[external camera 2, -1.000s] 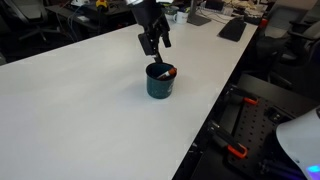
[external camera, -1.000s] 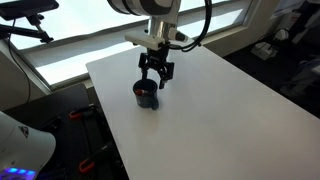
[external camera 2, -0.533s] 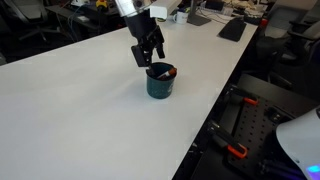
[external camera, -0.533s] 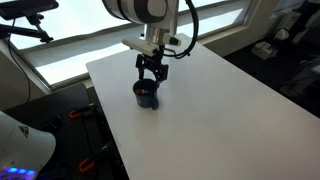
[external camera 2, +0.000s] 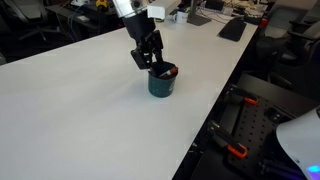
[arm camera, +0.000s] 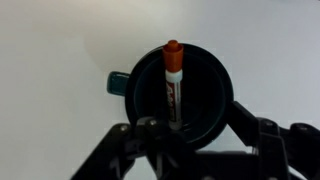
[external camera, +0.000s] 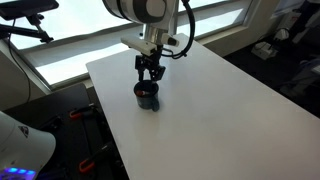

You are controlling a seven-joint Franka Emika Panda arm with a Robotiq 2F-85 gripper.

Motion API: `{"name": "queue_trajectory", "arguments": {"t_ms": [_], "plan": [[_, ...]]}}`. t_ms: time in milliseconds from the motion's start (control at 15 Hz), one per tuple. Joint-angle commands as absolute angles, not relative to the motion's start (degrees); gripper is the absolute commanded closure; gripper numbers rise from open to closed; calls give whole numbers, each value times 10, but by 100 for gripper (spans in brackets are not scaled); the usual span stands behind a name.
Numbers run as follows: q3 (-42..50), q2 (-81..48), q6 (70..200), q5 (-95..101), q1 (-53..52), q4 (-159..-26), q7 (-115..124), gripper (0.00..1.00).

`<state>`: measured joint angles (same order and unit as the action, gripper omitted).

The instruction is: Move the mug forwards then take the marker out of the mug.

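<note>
A bright room with a long window (external camera: 70, 48) behind, and a white worktop (external camera: 220, 110) with the task's things on it and a few others at the far end. One finger reaches just into the mug (external camera: 147, 97) and the other is outside its wall, spread apart and holding nothing.

Read left to right in the wrist view, the handle (arm camera: 116, 84) sticks out beyond the nearer finger (arm camera: 150, 130). The marker (arm camera: 172, 80) leans inside the cup just past that finger, its orange-red cap against the far rim. Part of the open bowl lies between the two fingers. The other finger (arm camera: 265, 135) looks to sit outside the mug's wall. In an exterior view the red tip (external camera 2: 170, 71) shows just above the rim, right beside the fingers.

The mug probably has to be gripped first so it can be pushed or carried forwards, with the marker staying inside for now. To do that well, lower straight down so one finger goes deeper into the free part of the bowl and the other stays outside the wall. Keep the inner finger off the marker, or it could tip out or jam. Close gently on the wall, then slide the mug low and slowly so it neither rocks nor swings about its handle
</note>
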<state>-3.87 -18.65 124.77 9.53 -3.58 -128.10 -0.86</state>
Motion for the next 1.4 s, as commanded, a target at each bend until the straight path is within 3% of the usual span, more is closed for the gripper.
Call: {"name": "queue_trajectory", "arguments": {"t_ms": [0,200,600,1333], "plan": [[-35,-181,1228,87,-39,-1281,-6,36],[-32,-177,1221,83,-34,-1285,-9,24],[-26,-155,1209,69,-25,-1291,-11,33],[-23,-169,1183,68,-23,-1283,-13,37]]}}
